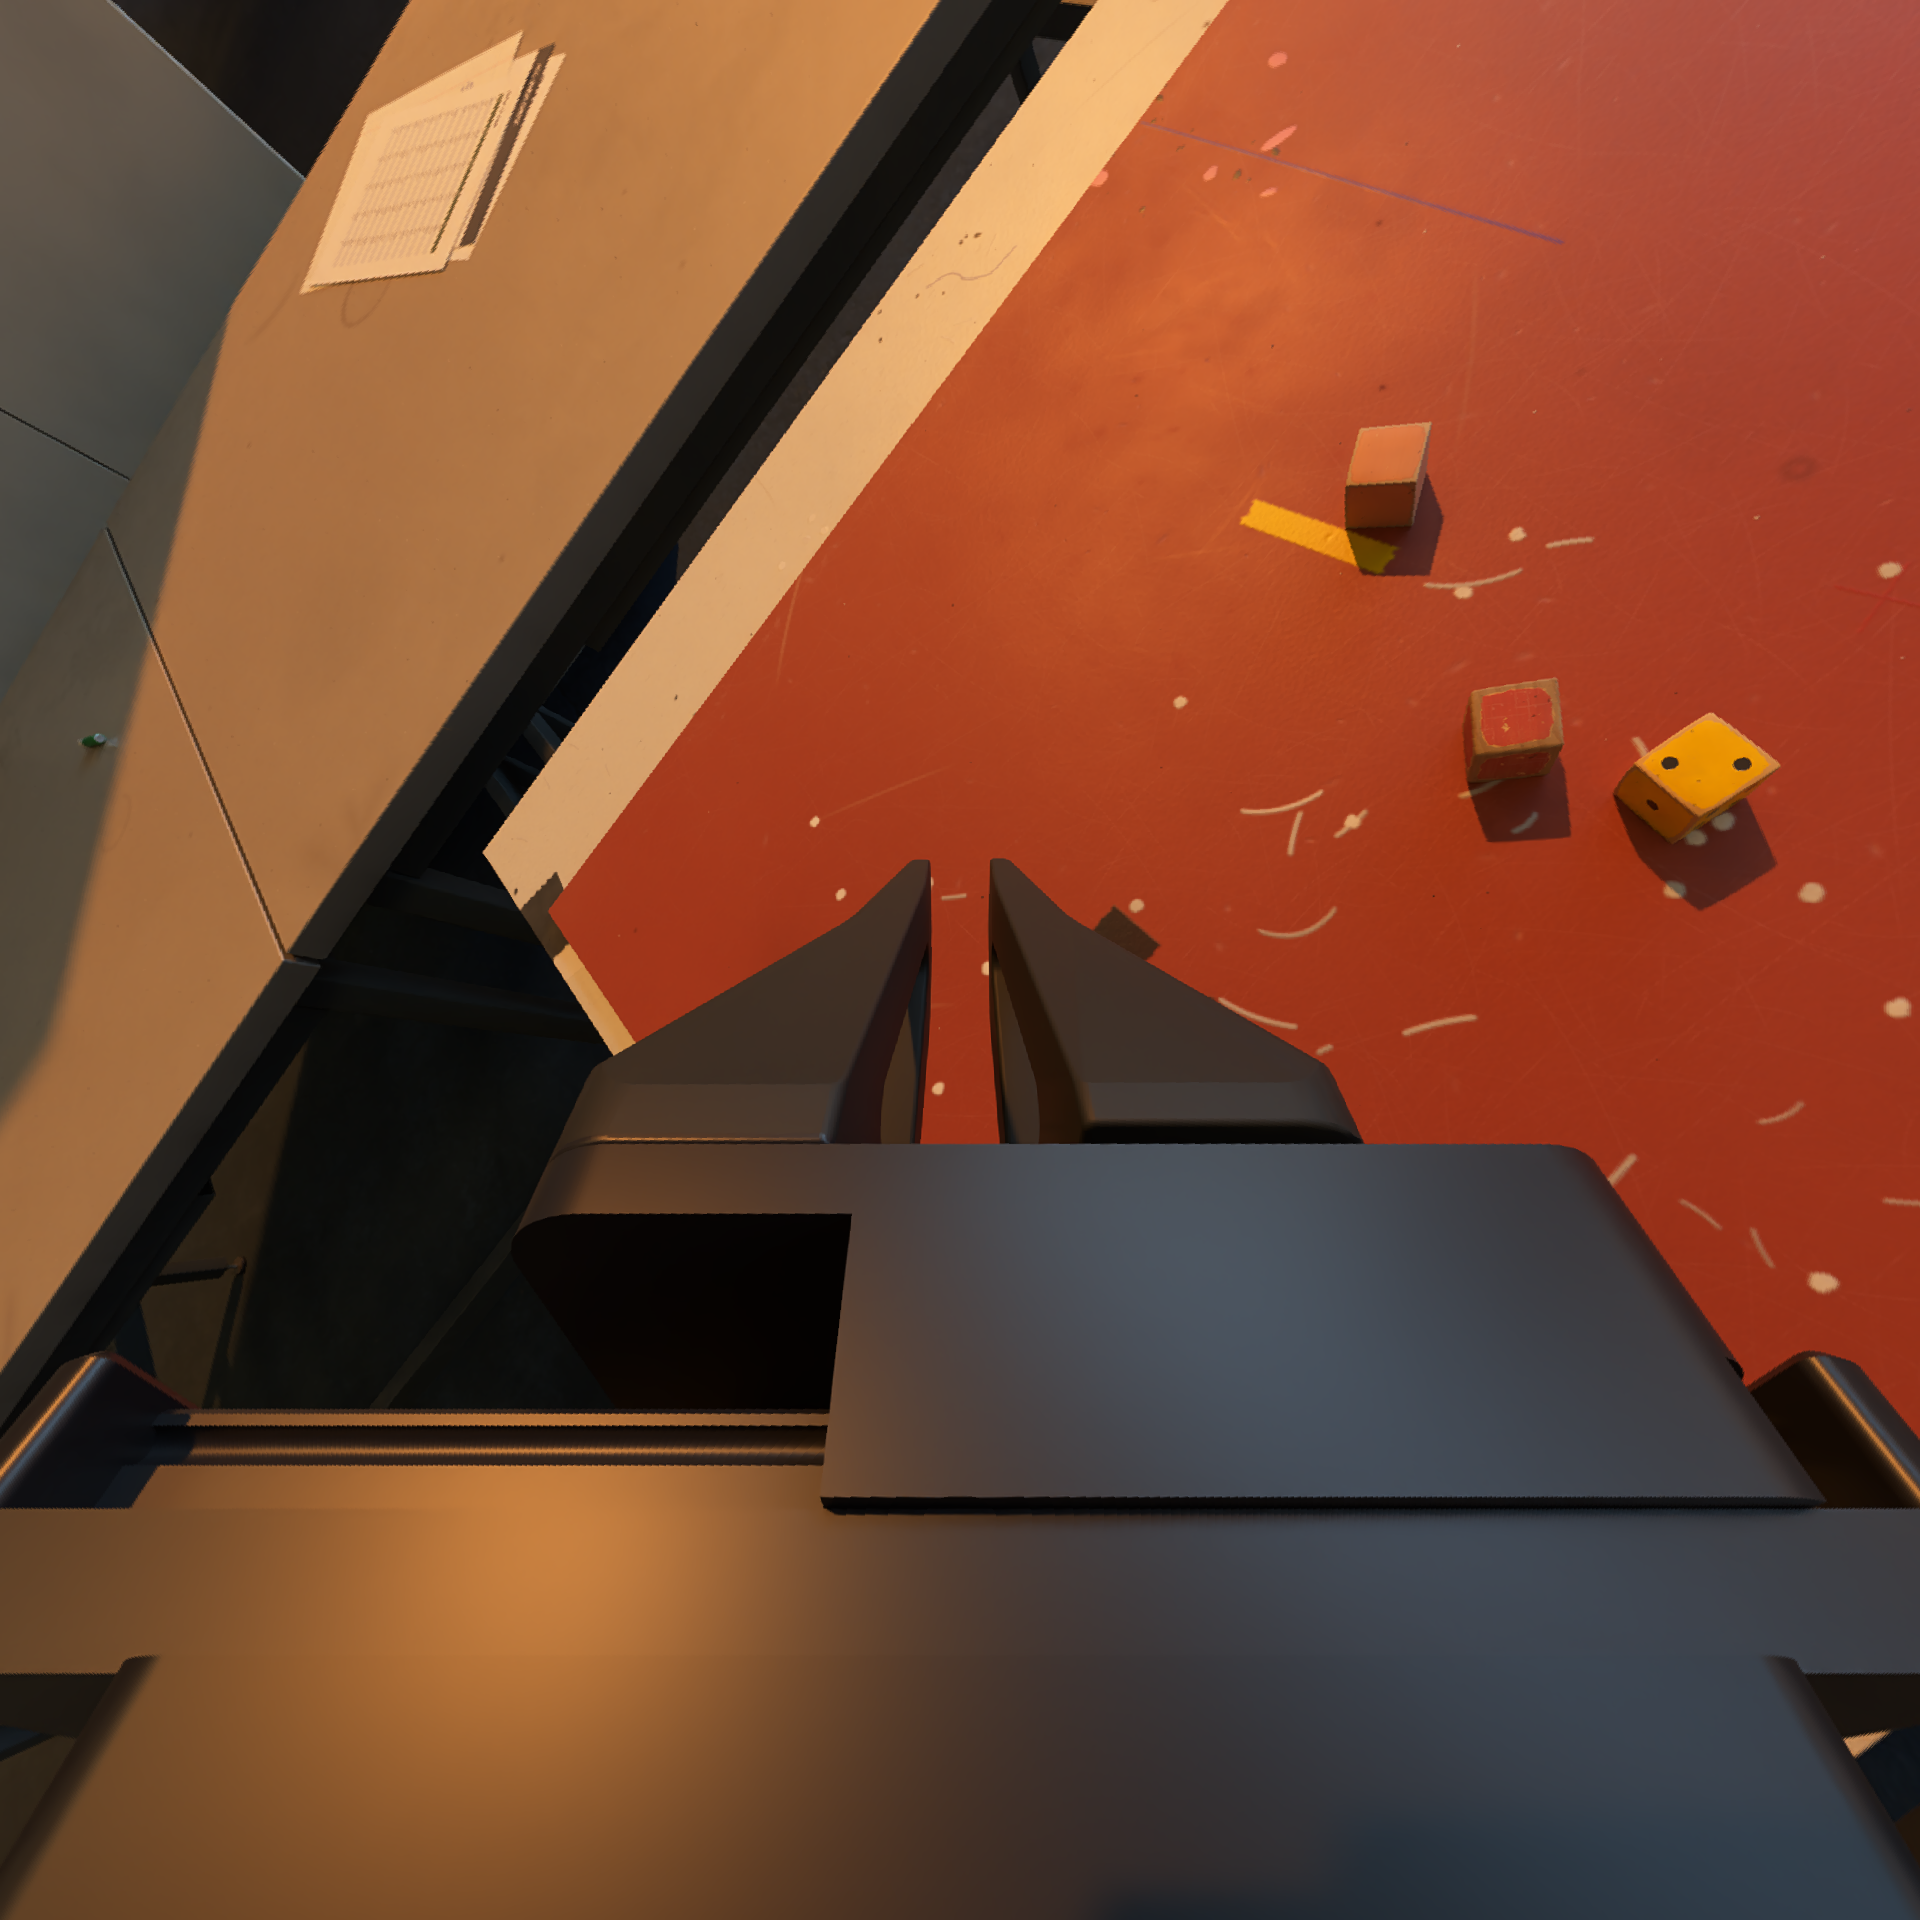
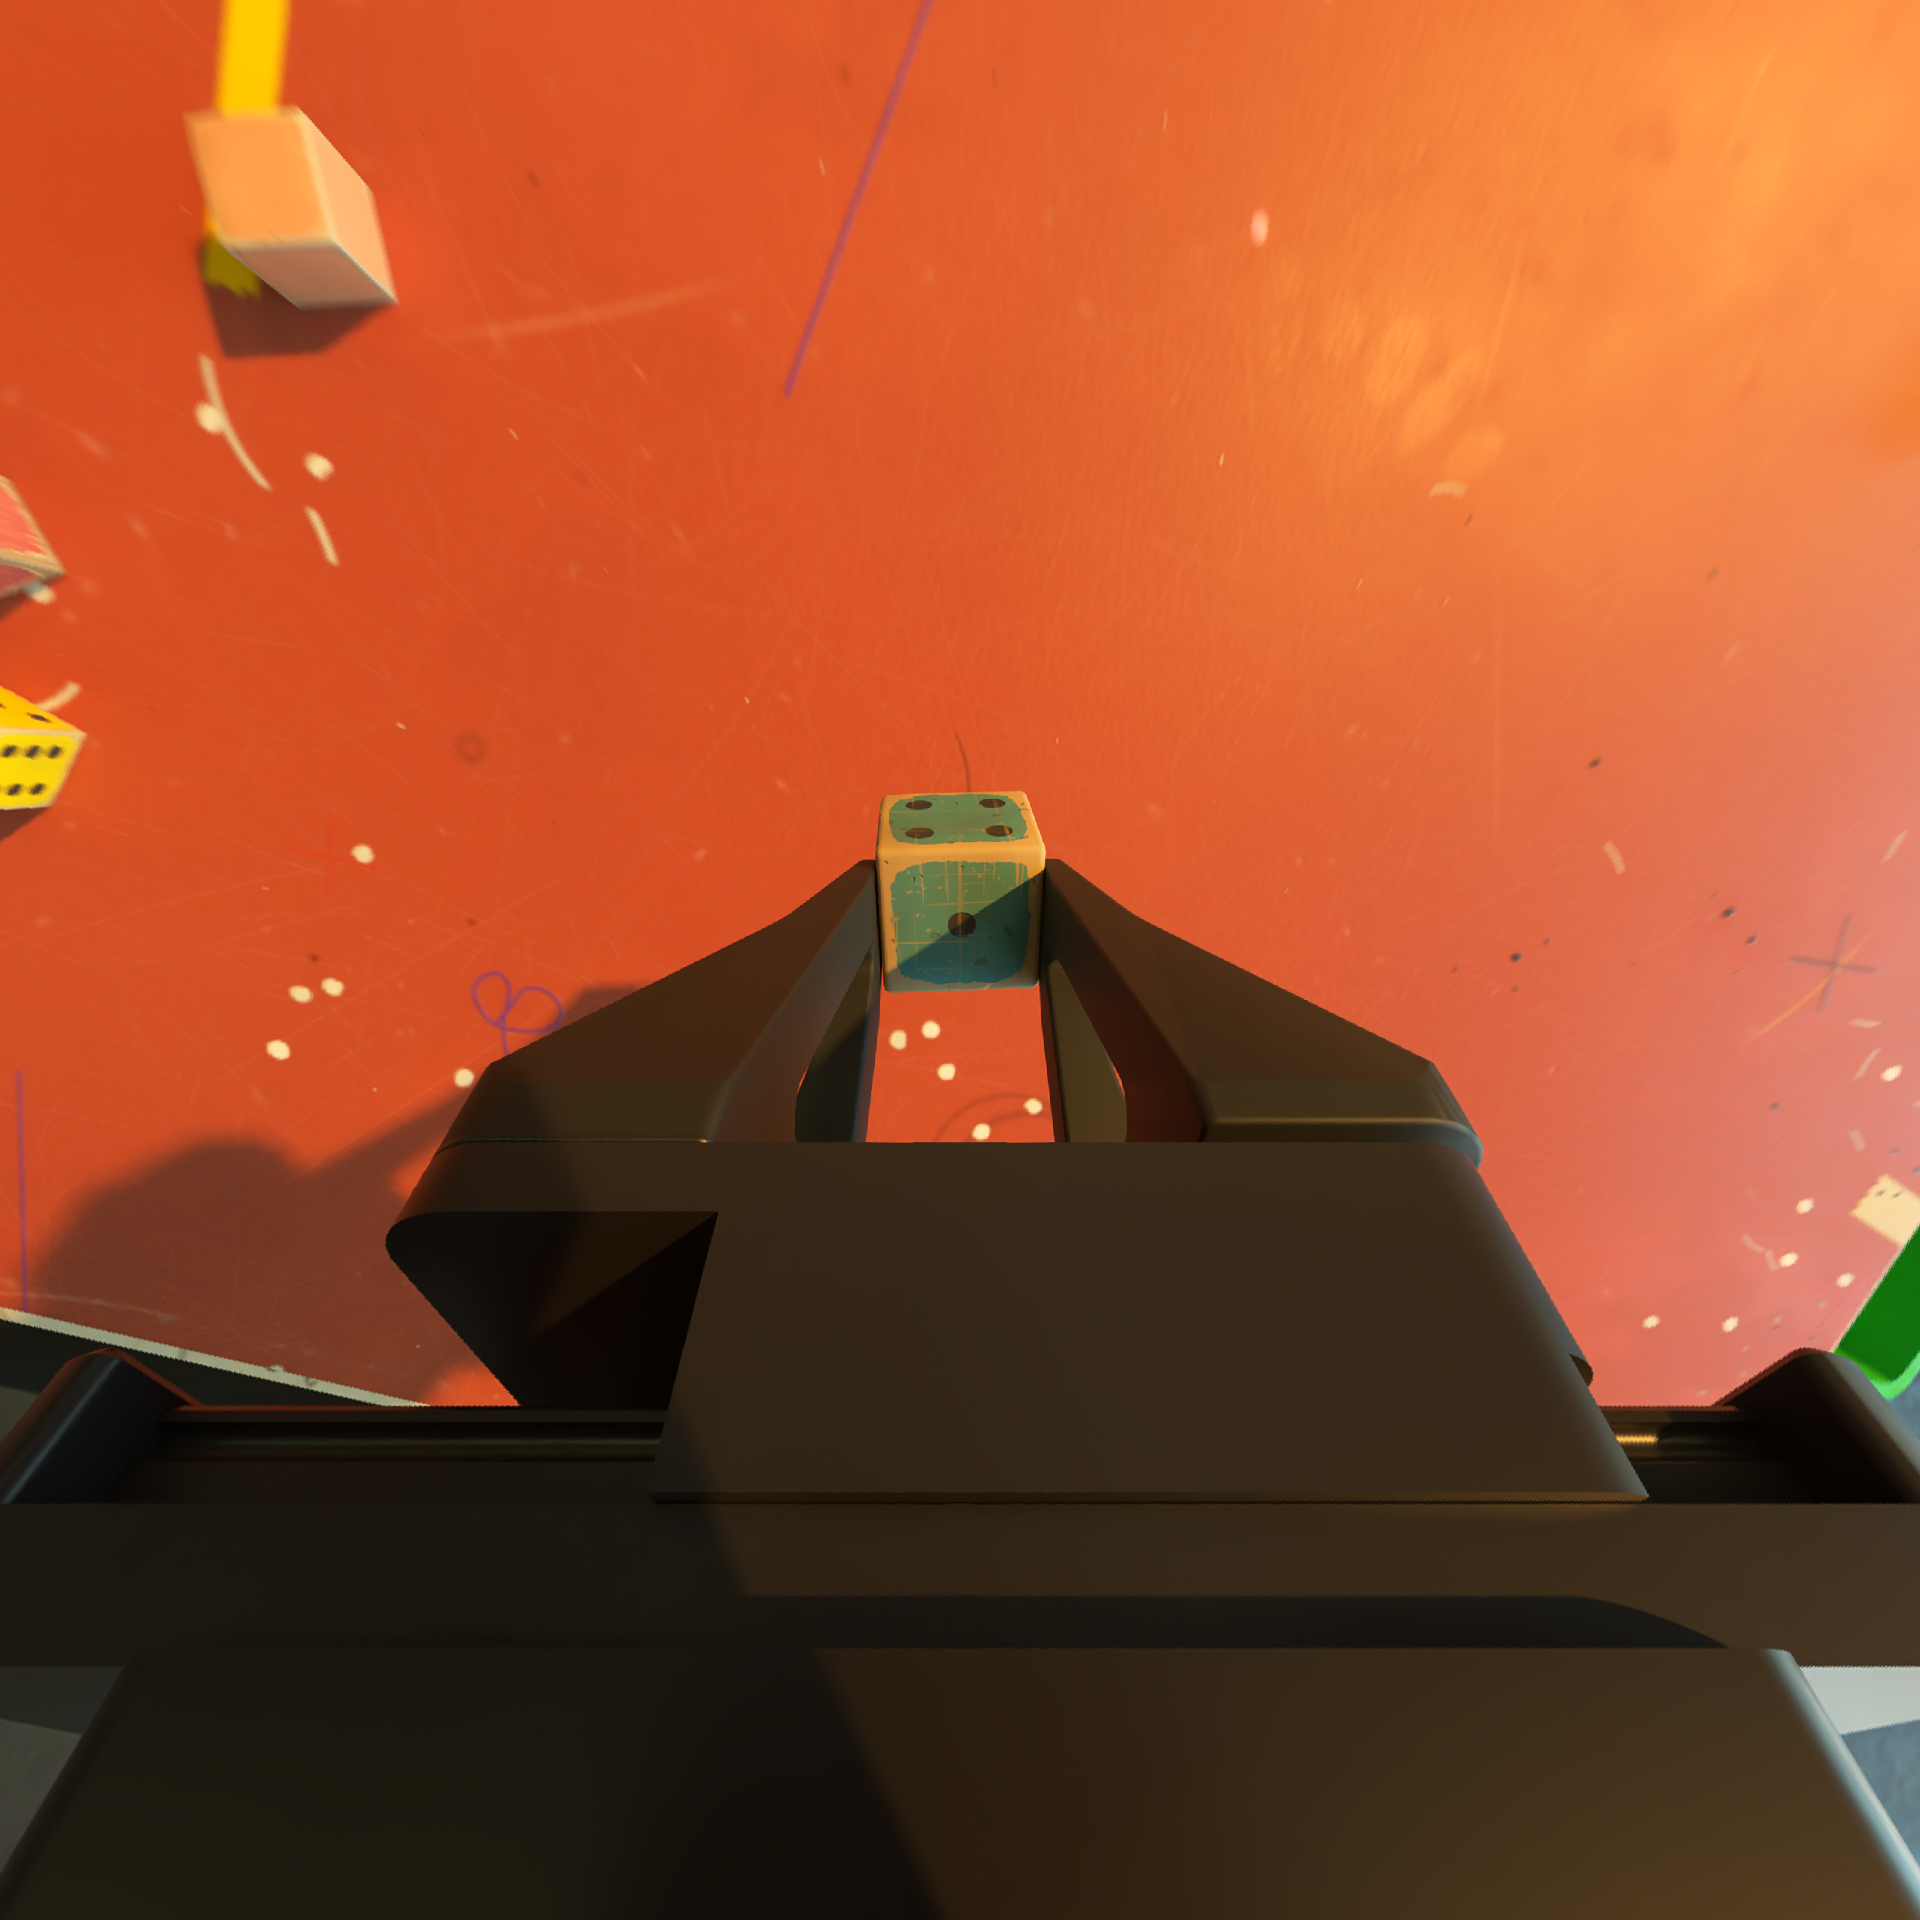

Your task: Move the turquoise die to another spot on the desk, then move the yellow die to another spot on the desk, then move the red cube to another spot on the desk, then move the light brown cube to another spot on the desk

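Note:
My right gripper (image 2: 959, 868) is shut on the turquoise die (image 2: 958, 894) and holds it above the red desk (image 2: 1247, 520). The yellow die (image 1: 1696, 774) lies on the desk, and it also shows at the left edge of the right wrist view (image 2: 31, 750). The red cube (image 1: 1515, 727) sits just behind it, cut off at the left edge of the right wrist view (image 2: 23, 542). The light brown cube (image 1: 1387, 475) stands farther off on a yellow tape strip (image 1: 1304, 532), also in the right wrist view (image 2: 291, 208). My left gripper (image 1: 959, 873) is shut and empty near the desk's left edge.
A pale strip (image 1: 831, 499) runs along the desk's left edge, with a dark gap beyond it. A second brown table (image 1: 468, 468) with papers (image 1: 436, 166) stands left of the gap. A green object (image 2: 1886, 1340) shows at the right edge of the right wrist view.

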Controlling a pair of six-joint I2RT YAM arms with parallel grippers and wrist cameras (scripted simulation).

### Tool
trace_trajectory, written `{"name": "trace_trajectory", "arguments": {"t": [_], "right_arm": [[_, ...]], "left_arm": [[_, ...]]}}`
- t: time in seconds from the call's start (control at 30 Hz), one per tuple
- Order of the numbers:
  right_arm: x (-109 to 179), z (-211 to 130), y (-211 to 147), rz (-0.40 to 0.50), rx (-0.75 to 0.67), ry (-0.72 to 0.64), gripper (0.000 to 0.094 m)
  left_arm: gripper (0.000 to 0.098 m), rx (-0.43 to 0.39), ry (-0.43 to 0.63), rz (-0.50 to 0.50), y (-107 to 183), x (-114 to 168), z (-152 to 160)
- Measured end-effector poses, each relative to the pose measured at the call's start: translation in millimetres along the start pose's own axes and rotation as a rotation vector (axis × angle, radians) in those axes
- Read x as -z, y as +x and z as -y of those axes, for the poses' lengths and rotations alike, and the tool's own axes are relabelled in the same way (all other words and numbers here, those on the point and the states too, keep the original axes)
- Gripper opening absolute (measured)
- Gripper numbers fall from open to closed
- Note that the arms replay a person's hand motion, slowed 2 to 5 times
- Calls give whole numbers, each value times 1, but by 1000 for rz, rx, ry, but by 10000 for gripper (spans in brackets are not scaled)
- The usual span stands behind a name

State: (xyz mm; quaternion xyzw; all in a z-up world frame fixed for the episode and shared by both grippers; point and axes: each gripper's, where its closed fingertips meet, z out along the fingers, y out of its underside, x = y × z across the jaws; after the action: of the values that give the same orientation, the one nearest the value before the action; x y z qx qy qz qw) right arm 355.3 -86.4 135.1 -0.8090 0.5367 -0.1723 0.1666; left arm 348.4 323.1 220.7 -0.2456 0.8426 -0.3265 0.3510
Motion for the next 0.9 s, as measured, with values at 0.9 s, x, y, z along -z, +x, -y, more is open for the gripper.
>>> {"name": "trace_trajectory", "arguments": {"t": [0.9], "right_arm": [[-88,-57,-11,70,-48,-314,254]], "left_arm": [[93,-10,-18,-11,4,-2,-2]]}}
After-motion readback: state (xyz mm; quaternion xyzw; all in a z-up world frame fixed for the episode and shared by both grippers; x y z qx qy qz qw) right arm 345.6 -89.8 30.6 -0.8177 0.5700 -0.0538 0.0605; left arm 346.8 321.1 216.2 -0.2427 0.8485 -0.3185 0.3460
